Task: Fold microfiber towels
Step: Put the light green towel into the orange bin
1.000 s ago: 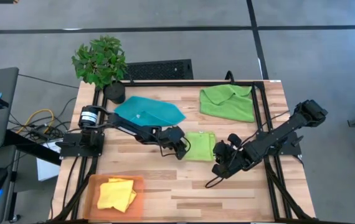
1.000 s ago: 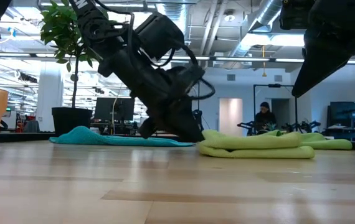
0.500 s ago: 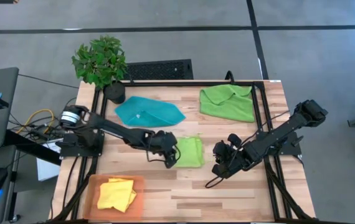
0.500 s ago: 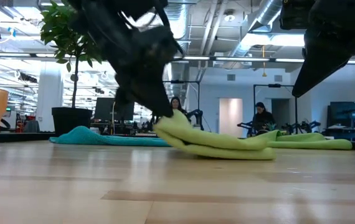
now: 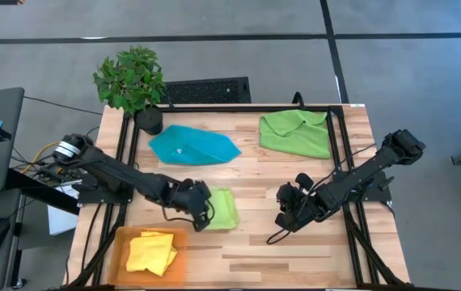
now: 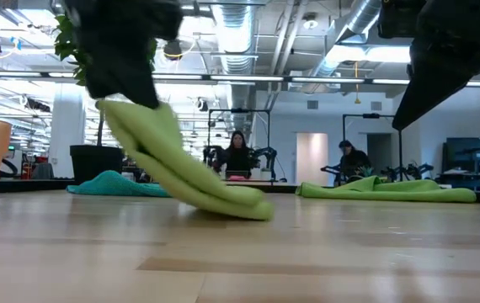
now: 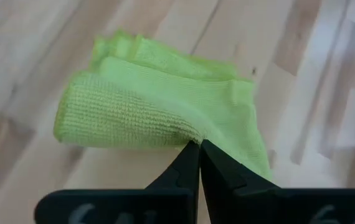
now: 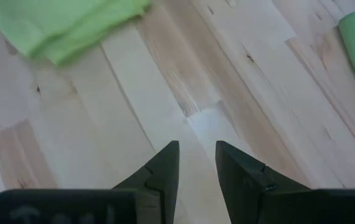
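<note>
My left claw (image 5: 202,212) is clamped on the folded lime towel (image 5: 221,208) and has dragged it toward the orange tray (image 5: 117,242) — one end lifted. My right claw (image 5: 287,212) waits slightly parted, farther from the tray.

Left gripper (image 5: 200,217) has pulled back from table centre toward the orange tray (image 5: 118,242) | my folded lime green towel (image 5: 221,209) came along, dragged from mid-table to just beside the tray's far corner | low view: its pinched edge now lifted, other end trailing on the wood.
</note>
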You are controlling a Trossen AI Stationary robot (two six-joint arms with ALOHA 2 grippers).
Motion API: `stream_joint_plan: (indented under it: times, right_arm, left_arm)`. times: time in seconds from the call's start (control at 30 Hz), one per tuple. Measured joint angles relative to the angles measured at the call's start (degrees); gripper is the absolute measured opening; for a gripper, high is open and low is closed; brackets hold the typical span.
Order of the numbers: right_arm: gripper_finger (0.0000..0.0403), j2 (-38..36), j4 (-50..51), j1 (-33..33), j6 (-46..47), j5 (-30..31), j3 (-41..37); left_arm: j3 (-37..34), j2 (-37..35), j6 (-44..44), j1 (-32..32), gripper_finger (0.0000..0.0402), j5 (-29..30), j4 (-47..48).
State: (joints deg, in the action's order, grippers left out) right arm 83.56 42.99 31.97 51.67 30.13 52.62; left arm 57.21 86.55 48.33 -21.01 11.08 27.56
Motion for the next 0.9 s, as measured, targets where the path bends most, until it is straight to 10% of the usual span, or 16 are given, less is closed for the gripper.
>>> stream_joint_plan:
  times: [0.9]
  right_arm:
    - [0.0129, 0.0, -9.1, 1.1, -7.2, 2.6, 0.0]
  left_arm:
    - [0.0, -8.4, 36.2, -26.3, 0.0000, 0.2, 10.3]
